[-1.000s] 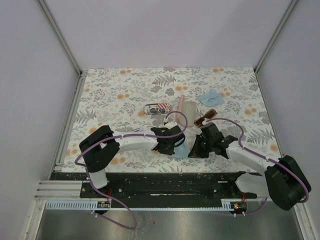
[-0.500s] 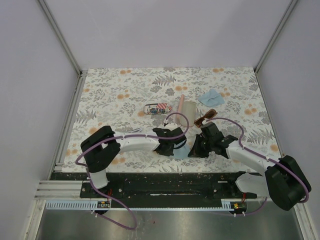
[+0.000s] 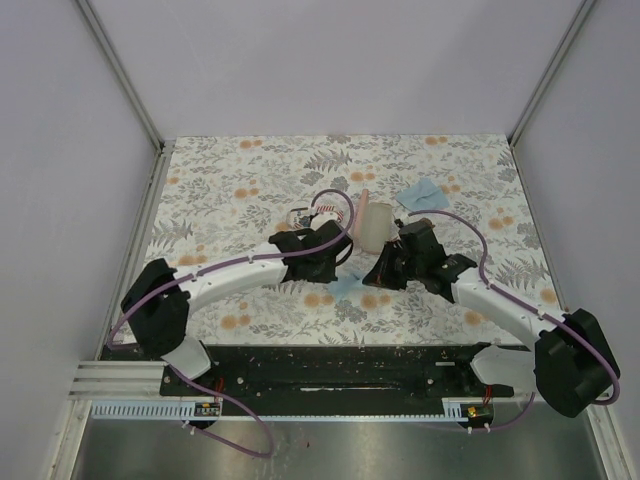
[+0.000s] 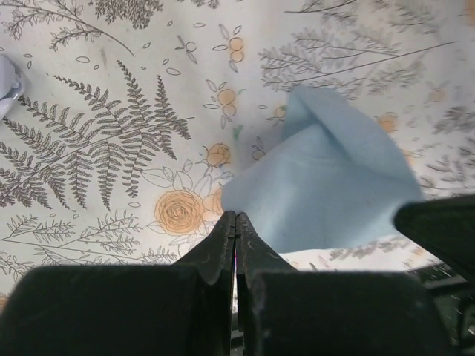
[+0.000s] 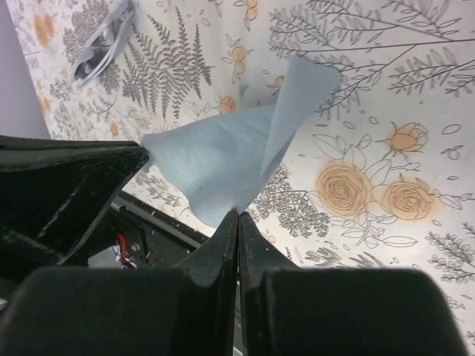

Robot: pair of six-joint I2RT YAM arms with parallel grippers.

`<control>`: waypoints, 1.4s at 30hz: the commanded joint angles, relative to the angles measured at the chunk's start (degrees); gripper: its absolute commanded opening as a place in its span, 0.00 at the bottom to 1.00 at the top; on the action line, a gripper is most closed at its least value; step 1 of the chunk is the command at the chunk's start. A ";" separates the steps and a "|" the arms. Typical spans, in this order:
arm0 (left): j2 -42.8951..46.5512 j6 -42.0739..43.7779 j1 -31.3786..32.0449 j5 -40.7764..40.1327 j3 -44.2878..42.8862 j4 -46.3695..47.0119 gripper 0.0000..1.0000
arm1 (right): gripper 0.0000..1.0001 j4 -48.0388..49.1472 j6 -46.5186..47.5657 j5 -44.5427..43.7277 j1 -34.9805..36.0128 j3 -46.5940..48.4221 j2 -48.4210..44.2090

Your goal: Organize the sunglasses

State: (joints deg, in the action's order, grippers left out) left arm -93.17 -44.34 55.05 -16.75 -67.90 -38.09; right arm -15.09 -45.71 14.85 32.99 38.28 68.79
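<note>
Both grippers hold one light blue cloth (image 3: 346, 286) above the table. My left gripper (image 4: 236, 216) is shut on one corner of the cloth (image 4: 334, 185). My right gripper (image 5: 237, 213) is shut on another edge of the cloth (image 5: 215, 159), which hangs folded between them. In the top view the left gripper (image 3: 334, 268) and right gripper (image 3: 370, 282) face each other mid-table. The silvery-framed sunglasses (image 5: 100, 44) lie on the table in the upper left of the right wrist view. The reddish-brown sunglasses are hidden behind the right arm.
The pale pink oblong case (image 3: 375, 226) lies just behind the grippers. The flag-printed case (image 3: 325, 209) peeks out behind the left arm. A second blue cloth (image 3: 420, 193) lies at the back right. White walls enclose the floral table (image 3: 220, 190).
Both arms have moved away from their bases toward the table's middle, carrying the blue cloth up off the table. The right arm now covers the reddish-brown sunglasses.
</note>
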 commanded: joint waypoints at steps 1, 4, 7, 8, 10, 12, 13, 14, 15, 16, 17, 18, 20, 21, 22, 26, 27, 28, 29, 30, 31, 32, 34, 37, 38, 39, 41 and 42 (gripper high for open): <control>7.63 0.22 0.24 2.07 1.09 -0.23 0.00 | 0.03 1.47 -1.04 4.74 0.41 2.24 -1.12; 10.72 -0.48 0.24 2.69 3.82 -1.28 0.00 | 0.04 0.24 -1.75 6.67 0.41 1.01 -2.52; 13.88 -1.45 0.41 3.56 6.54 -1.73 0.00 | 0.05 0.68 -2.45 9.83 0.58 -0.57 -3.75; 15.19 -1.80 0.67 4.18 7.42 -1.82 0.00 | 0.05 0.33 -2.71 10.28 0.84 -0.75 -4.19; 16.34 -3.03 1.46 5.06 9.00 -1.82 0.00 | 0.05 -1.77 -3.06 10.46 1.19 -0.93 -5.24; 16.87 -4.35 2.17 5.15 11.02 -1.47 0.00 | 0.05 -2.57 -3.85 10.02 1.28 -1.89 -6.91; 17.05 -4.79 2.26 5.33 12.34 -0.86 0.00 | 0.05 -2.66 -4.55 9.50 1.28 -2.50 -7.79; 17.23 -5.06 2.34 6.28 13.74 0.63 0.02 | 0.06 -2.75 -4.99 8.80 1.28 -3.03 -8.32; 17.31 -5.23 2.35 7.51 15.50 2.30 0.10 | 0.06 -3.10 -5.35 8.01 1.20 -3.56 -8.76; 17.32 -5.49 2.52 8.83 16.73 4.58 0.21 | 0.06 -3.36 -5.96 7.04 1.28 -4.00 -9.03; 17.32 -5.76 2.61 9.97 17.88 7.38 0.29 | 0.06 -3.28 -6.57 6.42 1.28 -4.53 -8.94; 16.97 -6.02 2.78 11.29 18.93 9.67 0.37 | 0.06 -3.36 -7.19 6.07 1.20 -4.97 -8.68; 15.48 -6.72 2.87 12.44 19.64 12.59 0.42 | 0.04 -3.28 -7.72 5.72 1.28 -6.20 -7.80; 14.16 -6.73 2.96 12.27 19.30 13.03 0.42 | 0.04 -3.36 -7.98 5.80 1.28 -6.99 -7.54; 12.93 -6.81 3.14 11.92 18.86 13.04 0.42 | 0.04 -3.63 -8.16 5.80 1.28 -7.95 -7.45; 7.31 -6.20 3.57 11.13 15.88 12.95 0.42 | 0.05 -3.63 -9.22 5.89 1.20 -11.73 -9.02; 6.08 -5.85 3.84 11.04 15.35 12.95 0.42 | 0.05 -3.45 -9.39 5.89 1.28 -12.78 -9.38; 5.11 -5.59 4.01 10.87 14.56 12.86 0.42 | 0.06 -3.54 -9.57 5.98 1.28 -13.49 -9.90; 3.79 -5.41 4.19 10.78 13.85 12.69 0.42 | 0.06 -3.54 -9.31 6.15 1.28 -13.85 -9.91; 2.82 -5.24 4.37 10.78 13.15 12.60 0.42 | 0.06 -3.63 -9.22 6.42 1.28 -14.20 -9.73; 1.77 -5.06 4.54 10.60 12.27 12.51 0.42 | 0.07 -3.72 -8.87 6.68 1.28 -14.46 -9.38; 0.80 -4.88 4.63 10.34 11.65 12.25 0.42 | 0.07 -3.89 -8.61 6.86 1.20 -14.64 -8.95; -0.87 -4.71 4.98 9.55 10.69 11.72 0.42 | 0.07 -3.80 -7.99 7.12 1.28 -14.99 -8.07; -3.24 -4.09 5.07 9.02 9.45 11.46 0.42 | 0.07 -3.37 -7.81 7.30 1.28 -15.52 -7.45; -3.95 -3.83 5.16 9.02 9.10 11.45 0.42 | 0.08 -3.36 -7.72 7.21 1.28 -15.61 -7.45; -4.74 -3.57 5.33 9.37 8.75 11.45 0.42 | 0.08 -3.28 -7.81 7.21 1.28 -15.61 -7.45; -6.32 -3.47 5.86 9.55 8.14 10.93 0.42 | 0.08 -3.28 -7.46 7.03 1.28 -15.34 -7.27; -7.11 -3.65 6.12 9.20 7.87 10.23 0.42 | 0.08 -3.28 -7.37 7.21 1.28 -15.17 -7.27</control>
State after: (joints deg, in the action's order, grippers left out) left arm -97.76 -48.86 60.10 -6.79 -57.78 -27.73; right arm -19.46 -53.91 21.78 33.76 22.76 61.25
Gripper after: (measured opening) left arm 0.420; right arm 0.077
